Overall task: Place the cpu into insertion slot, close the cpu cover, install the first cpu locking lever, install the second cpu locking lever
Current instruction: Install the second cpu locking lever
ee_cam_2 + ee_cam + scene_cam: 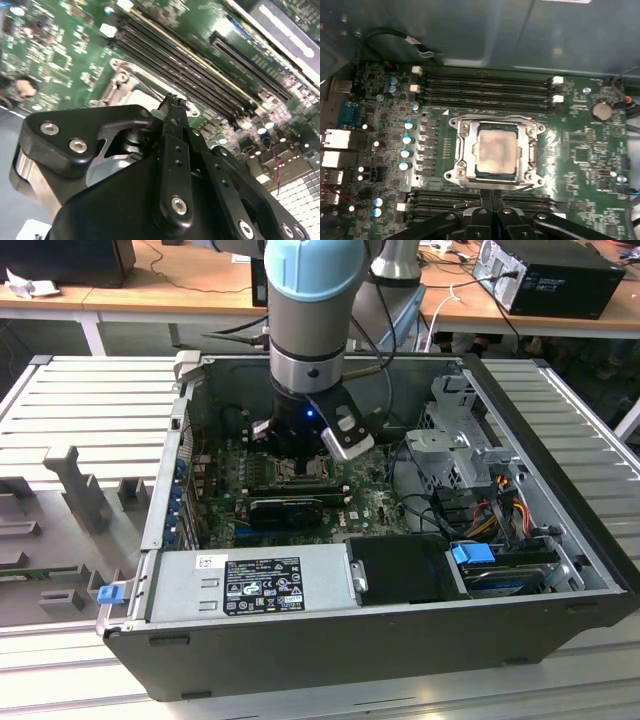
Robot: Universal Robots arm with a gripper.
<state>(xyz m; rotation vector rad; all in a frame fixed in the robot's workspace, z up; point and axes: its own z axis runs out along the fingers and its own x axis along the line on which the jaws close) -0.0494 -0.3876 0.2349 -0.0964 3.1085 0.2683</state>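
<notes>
The cpu (495,152), a dull silver square, lies flat in the insertion slot (451,174) on the green board. The cpu cover (461,150) is down around it as a metal frame, with the chip showing through its window. Thin wire levers (532,155) run along the socket's edges. My gripper (491,196) is shut, its two black fingers pressed together with the tips at the socket's near edge, close to the wire lever there. The second wrist view has the gripper (174,100) tip just over the socket's corner (120,80). In the exterior view the gripper (300,452) hangs low over the socket (305,472) inside the open computer case.
Long black memory slots (485,90) run on both sides of the socket. A coin battery (601,111) sits on the board. The case holds a power supply (260,585), a drive cage (455,440) and loose cables (500,505). Case walls (170,470) close in the board.
</notes>
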